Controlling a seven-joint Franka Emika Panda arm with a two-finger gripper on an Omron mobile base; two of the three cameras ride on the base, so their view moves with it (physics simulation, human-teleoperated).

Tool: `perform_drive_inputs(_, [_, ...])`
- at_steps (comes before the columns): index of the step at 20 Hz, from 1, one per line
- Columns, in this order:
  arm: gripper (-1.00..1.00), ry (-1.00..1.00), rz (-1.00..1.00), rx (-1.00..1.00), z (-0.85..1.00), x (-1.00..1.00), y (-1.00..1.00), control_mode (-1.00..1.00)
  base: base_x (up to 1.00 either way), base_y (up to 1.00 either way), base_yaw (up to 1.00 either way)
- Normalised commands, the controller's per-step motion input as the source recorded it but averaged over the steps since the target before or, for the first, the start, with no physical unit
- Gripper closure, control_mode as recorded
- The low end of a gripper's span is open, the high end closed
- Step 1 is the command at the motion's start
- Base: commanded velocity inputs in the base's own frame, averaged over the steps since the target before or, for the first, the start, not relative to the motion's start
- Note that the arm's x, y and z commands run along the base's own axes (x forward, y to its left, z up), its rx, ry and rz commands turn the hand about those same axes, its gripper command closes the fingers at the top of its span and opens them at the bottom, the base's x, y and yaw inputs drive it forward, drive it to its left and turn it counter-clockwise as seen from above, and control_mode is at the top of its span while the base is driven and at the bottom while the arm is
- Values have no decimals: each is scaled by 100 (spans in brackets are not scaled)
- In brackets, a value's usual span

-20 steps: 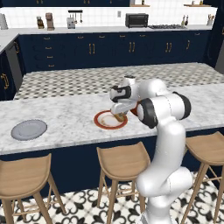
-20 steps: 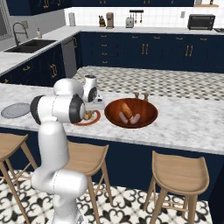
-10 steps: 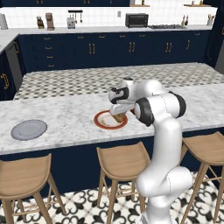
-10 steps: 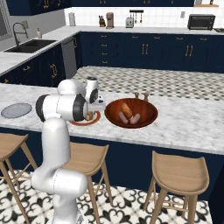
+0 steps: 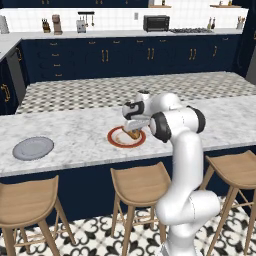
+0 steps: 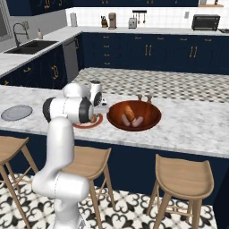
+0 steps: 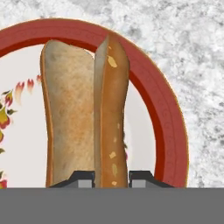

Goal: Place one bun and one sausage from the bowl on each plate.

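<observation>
My gripper is shut on a split golden-brown bun, which hangs over the plate with the red-orange rim. The dark fingertips clasp the bun's right half. In the left base view the gripper holds the bun low over that plate. I cannot tell if the bun touches it. The grey plate lies bare at the far left. To the right of the red-rimmed plate, the reddish-brown bowl holds a bun and sausages.
Two small shakers stand just behind the bowl. Wooden stools line the near side of the marble island counter. My white arm stands between the plates in the right base view.
The hand has sunk a little lower toward the red-rimmed plate, still carrying the bun. The jaws have stayed closed on it.
</observation>
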Motion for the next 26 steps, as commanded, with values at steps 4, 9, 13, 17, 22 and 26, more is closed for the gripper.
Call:
perform_drive_inputs(4, [100,0,0,0,-1,3,0,-100,0,0,0])
perform_drive_inputs(9, [-100,0,0,0,0,0,0,-100,0,0,0])
perform_drive_inputs(13, [-100,0,0,0,0,0,0,-100,0,0,0])
perform_drive_inputs(17, [-100,0,0,0,4,-2,0,-100,0,0,0])
perform_drive_inputs(22, [-100,0,-2,0,68,-17,0,-100,0,0,0])
perform_drive_inputs(26, [-100,0,-11,0,52,-73,-33,-100,0,0,0])
